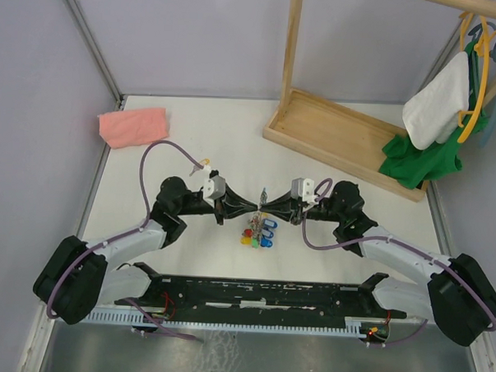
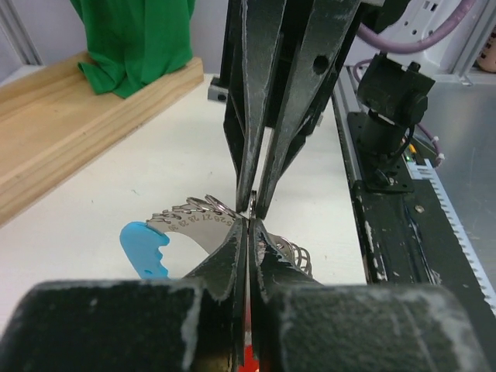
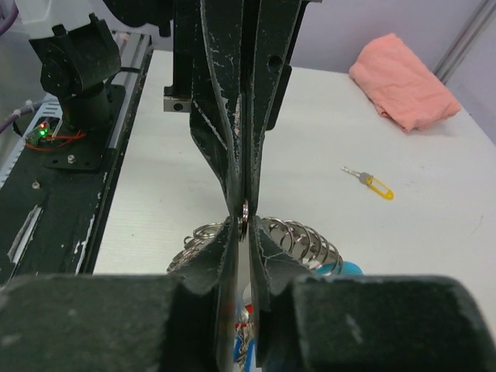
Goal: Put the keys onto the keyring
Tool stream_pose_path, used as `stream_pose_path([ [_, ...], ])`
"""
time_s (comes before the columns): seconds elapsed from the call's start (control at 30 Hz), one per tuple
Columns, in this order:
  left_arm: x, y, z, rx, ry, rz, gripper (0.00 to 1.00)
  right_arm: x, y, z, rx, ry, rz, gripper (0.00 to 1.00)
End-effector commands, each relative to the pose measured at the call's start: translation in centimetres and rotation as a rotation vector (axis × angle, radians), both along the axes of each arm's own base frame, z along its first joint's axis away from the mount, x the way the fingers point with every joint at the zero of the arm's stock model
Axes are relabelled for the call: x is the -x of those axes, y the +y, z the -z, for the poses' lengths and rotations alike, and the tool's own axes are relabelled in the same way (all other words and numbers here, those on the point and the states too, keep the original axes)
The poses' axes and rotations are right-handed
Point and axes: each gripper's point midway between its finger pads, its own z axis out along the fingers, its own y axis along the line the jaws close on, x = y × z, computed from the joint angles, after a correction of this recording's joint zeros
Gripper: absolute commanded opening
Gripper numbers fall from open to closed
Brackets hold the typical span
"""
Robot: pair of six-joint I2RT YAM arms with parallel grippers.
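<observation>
My two grippers meet tip to tip over the middle of the table. The left gripper point(image 1: 251, 205) point(image 2: 249, 221) is shut on the thin metal keyring point(image 2: 253, 203). The right gripper point(image 1: 268, 205) point(image 3: 245, 225) pinches the same keyring point(image 3: 246, 213) from the other side, with only a narrow slit between its jaws. The bunch of coloured-head keys point(image 1: 259, 233) hangs below. A light-blue tag point(image 2: 143, 248) and a grey curved piece point(image 2: 194, 225) with several small rings sit under the fingers. One key with a yellow head point(image 3: 373, 184) point(image 1: 204, 163) lies loose on the table behind the left arm.
A pink cloth point(image 1: 134, 125) lies at the far left corner. A wooden rack base point(image 1: 340, 141) stands at the back right, with a green garment point(image 1: 422, 156) and a white cloth point(image 1: 437, 99) on hangers above it. The black arm rail point(image 1: 260, 294) runs along the near edge.
</observation>
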Motion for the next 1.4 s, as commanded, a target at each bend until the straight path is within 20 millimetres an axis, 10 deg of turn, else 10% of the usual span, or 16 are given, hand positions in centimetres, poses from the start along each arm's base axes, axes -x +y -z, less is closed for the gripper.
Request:
stream_pose_path([
  [0.0,-0.6,0.2,-1.5,-0.039,-0.083,-0.041,0.03,0.0,-0.5,-3.4,0.005,-0.088,0.015,0.20],
  [0.5,-0.4,-0.5,-1.9,-0.162,-0.170,-0.121,0.03,0.3,-1.2,-1.9,0.239,-0.087,0.008,0.36],
  [1.37,0.1,-0.8,-2.1,-0.159,-0.180,-0.105,0.03,-0.1,0.4,0.2,0.328,-0.011,-0.018,0.23],
])
